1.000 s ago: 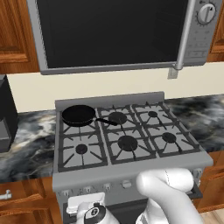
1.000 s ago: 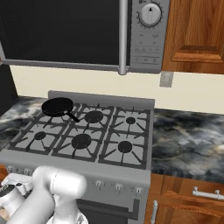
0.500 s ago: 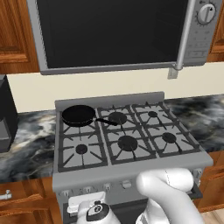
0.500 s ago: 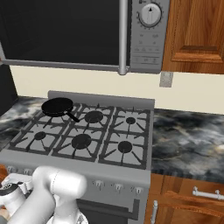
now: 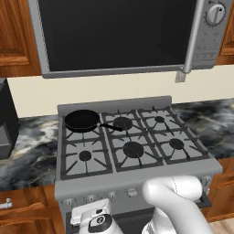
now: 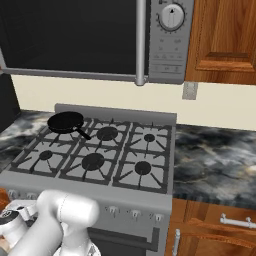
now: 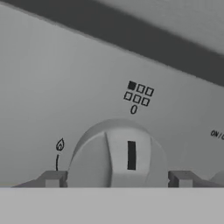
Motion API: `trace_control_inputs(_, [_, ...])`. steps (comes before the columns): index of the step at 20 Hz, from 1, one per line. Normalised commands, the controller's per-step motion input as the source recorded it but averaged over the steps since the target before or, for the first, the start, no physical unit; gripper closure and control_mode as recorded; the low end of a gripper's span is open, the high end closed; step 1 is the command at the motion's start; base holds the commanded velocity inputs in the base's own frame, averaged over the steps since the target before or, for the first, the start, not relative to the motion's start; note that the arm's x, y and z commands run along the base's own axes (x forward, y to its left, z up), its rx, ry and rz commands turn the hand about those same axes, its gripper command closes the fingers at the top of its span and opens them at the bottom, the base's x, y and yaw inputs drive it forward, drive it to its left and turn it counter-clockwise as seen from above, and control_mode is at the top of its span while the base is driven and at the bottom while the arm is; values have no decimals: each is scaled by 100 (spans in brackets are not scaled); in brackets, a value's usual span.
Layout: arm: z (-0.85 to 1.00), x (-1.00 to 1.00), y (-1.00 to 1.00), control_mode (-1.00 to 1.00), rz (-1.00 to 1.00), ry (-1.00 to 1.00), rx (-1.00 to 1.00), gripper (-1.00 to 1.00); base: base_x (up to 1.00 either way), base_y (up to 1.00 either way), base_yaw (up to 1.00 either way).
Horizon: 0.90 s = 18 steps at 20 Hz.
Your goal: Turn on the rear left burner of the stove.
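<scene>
1. Hand view: one silver knob (image 7: 119, 153) sits between the two fingertips (image 7: 52, 178) of the jaws (image 7: 118, 179), which stand open on either side of it; whether they touch it is unclear.
2. Above the knob, a six-square diagram has its top-left square filled.
3. One stove (image 5: 132, 176) with six burners; the rear left burner (image 5: 82, 121) lies under one black pan (image 5: 83, 119), far beyond the jaws.

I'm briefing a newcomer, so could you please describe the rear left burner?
Below the microwave stands the stove with six burners. The rear left burner is the far-left corner one, and it alone has the black frying pan on it.
</scene>
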Motion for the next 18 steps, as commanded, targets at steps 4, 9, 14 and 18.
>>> trace_control_inputs(4, [-7, 0, 3, -100, 4, 2, -48, 100, 0, 0, 0])
trace_control_inputs(9, [-11, 0, 19, -100, 6, 14, -58, 100, 0, 0, 0])
trace_control_inputs(14, [-22, 0, 24, -100, 11, 25, -62, 100, 0, 0, 0])
trace_control_inputs(18, [-29, 0, 19, -100, 14, 19, -50, 100, 0, 0, 0])
